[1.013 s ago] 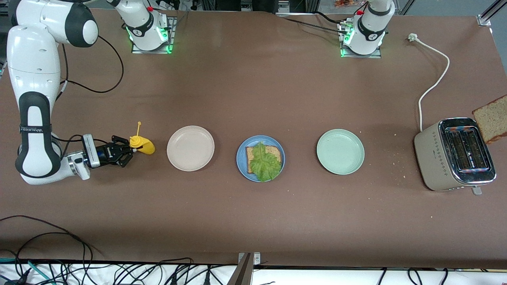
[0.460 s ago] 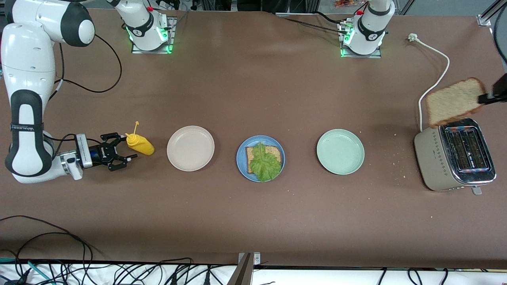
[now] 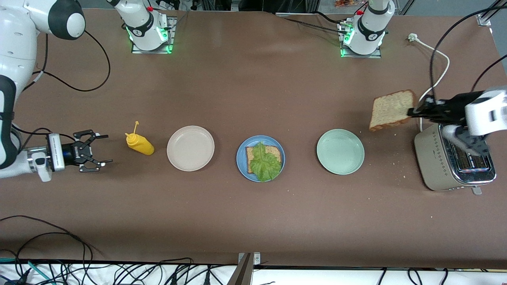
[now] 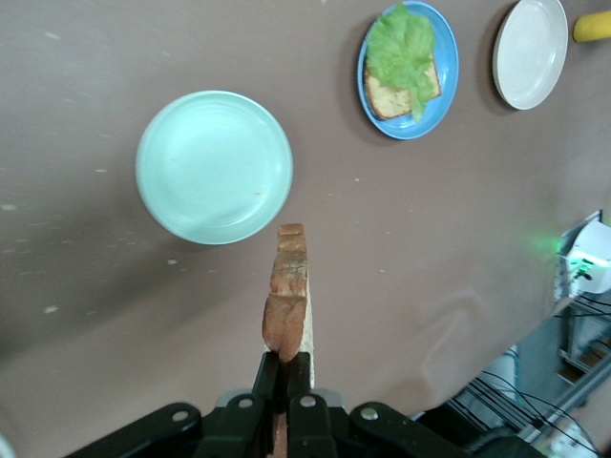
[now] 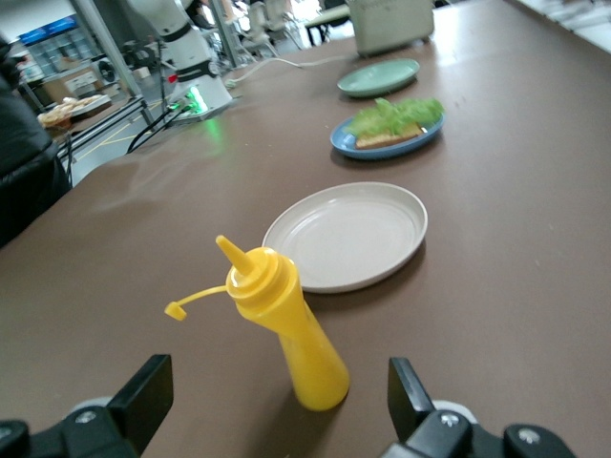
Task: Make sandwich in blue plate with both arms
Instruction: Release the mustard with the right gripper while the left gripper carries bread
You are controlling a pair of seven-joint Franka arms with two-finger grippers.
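The blue plate sits mid-table with one toasted bread slice on it and a green lettuce leaf on top. My left gripper is shut on the edge of a second bread slice, held in the air over the table between the toaster and the pale green plate. In the left wrist view that slice shows edge-on, pinched in the left gripper, with the blue plate ahead. My right gripper is open, low over the table, apart from the yellow bottle.
A yellow squeeze bottle stands upright beside the beige plate. The pale green plate lies between the blue plate and the toaster. The toaster's white cord trails toward the bases. Crumbs lie near the toaster.
The right gripper opened, let go of the yellow bottle and drew back toward its end of the table. The left gripper carried the bread slice from over the toaster toward the pale green plate.
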